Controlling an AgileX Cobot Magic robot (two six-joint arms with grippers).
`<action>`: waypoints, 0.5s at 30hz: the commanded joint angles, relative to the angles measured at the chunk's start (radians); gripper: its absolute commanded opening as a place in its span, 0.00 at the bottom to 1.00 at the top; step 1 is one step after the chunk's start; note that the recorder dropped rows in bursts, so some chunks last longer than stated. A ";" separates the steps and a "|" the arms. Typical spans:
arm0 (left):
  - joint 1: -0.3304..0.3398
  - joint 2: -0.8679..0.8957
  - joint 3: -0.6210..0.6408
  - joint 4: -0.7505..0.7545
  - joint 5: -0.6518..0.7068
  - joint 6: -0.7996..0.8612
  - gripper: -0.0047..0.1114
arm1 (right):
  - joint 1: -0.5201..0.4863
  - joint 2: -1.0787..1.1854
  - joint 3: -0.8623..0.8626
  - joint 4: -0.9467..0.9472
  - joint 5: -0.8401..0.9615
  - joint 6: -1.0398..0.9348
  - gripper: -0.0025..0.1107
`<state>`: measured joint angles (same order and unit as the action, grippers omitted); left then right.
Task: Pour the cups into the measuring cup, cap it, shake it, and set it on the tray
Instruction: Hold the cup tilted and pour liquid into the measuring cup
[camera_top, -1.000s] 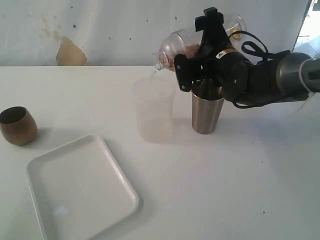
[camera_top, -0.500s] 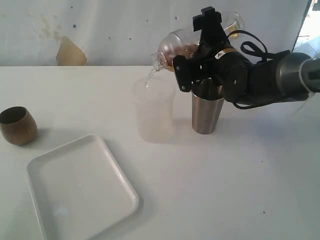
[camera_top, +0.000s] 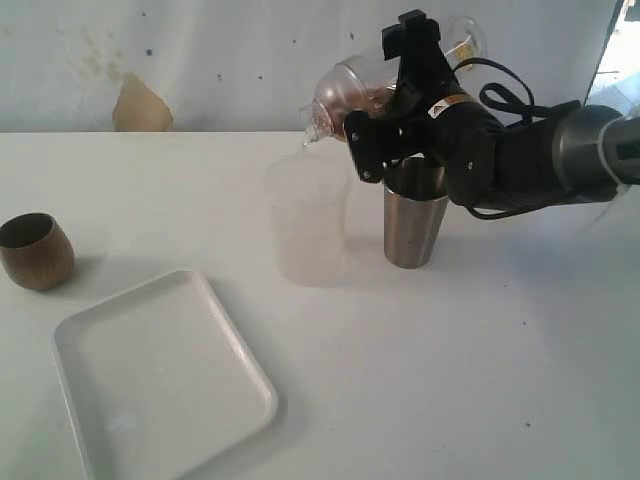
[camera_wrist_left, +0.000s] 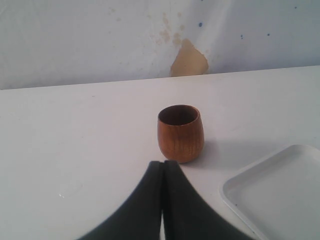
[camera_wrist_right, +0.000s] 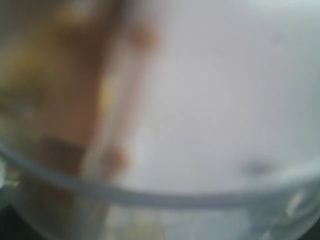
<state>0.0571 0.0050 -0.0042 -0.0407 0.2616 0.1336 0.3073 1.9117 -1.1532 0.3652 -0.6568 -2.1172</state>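
1. The right end effector (camera_top: 392, 97) is clamped around the measuring cup (camera_top: 340, 88), one finger over the top of the body and one under it. The cup is held in the air, tipped almost onto its side.
2. Its narrow end points down over the frosted cup (camera_top: 308, 225), which stands on the counter (camera_top: 480, 360). That end seems to be open. Clear liquid is running out.
3. Brownish contents show through the clear wall. The right wrist view gives only a blur of clear plastic and brown patches.
4. The steel tumbler (camera_top: 414, 225) stands upright just beside the frosted cup, below the gripping arm.
5. The left end effector (camera_wrist_left: 163, 167) is closed on nothing, its tips pressed together, low over the counter near the wooden cup (camera_wrist_left: 181, 132). That cup stands upright, apart from the tray (camera_top: 160, 380).
6. Handling, as a judgement:
   - The measuring cup looks thin, light and smooth. It would likely flex under a hard squeeze, and its load shifts as it tilts. A mid-body hold like this one suits it.
   - The wooden cup looks rigid and matte, so it is best taken across its widest part.
   - The steel tumbler looks stiff but slick and tapered, so a grip just below the rim seems safest.
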 joint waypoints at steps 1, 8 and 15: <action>0.000 -0.005 0.004 0.002 -0.005 -0.001 0.04 | -0.012 -0.014 -0.012 -0.003 -0.068 -0.016 0.02; 0.000 -0.005 0.004 0.002 -0.005 -0.001 0.04 | -0.025 -0.014 -0.012 -0.003 -0.071 -0.016 0.02; 0.000 -0.005 0.004 0.002 -0.005 -0.001 0.04 | -0.027 -0.014 -0.012 -0.026 -0.071 -0.016 0.02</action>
<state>0.0571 0.0050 -0.0042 -0.0407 0.2616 0.1336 0.2894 1.9117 -1.1532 0.3573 -0.6607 -2.1172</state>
